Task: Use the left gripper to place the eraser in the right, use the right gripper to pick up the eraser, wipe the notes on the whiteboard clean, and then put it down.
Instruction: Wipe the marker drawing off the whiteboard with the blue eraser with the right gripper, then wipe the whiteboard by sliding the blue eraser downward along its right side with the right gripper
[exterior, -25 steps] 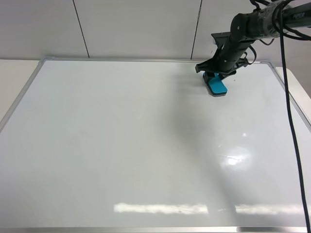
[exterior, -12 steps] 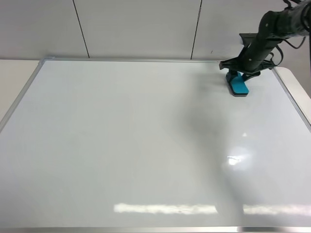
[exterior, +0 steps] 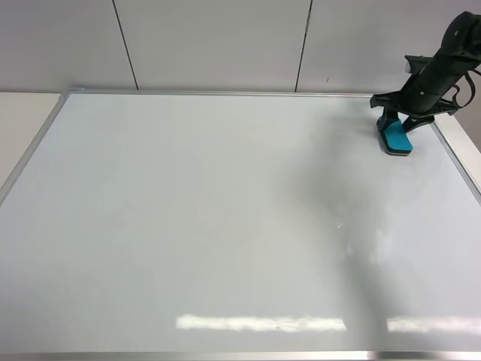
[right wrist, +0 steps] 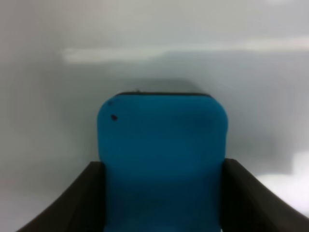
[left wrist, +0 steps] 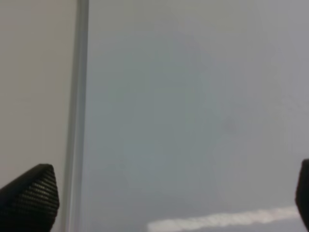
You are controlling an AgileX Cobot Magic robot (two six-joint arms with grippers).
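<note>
The turquoise eraser (exterior: 395, 140) with a dark base rests flat on the whiteboard (exterior: 225, 226) at its far right, close to the silver frame. My right gripper (exterior: 398, 124) is shut on the eraser's sides; the right wrist view shows the eraser (right wrist: 161, 159) between both black fingers (right wrist: 82, 203). No notes show on the board. My left gripper (left wrist: 159, 203) is out of the high view; its wrist view shows two black fingertips (left wrist: 29, 195) wide apart over the board's left frame edge, holding nothing.
The board's silver frame (exterior: 451, 154) runs just right of the eraser, with the pale table (exterior: 22, 120) beyond the left frame. A panelled wall (exterior: 210, 45) stands behind the board. Light glare streaks (exterior: 263, 323) lie near the board's front edge.
My right gripper has slid the eraser to the right along the board's far side, from right of centre to near the right frame. The left gripper is never in the high view.
</note>
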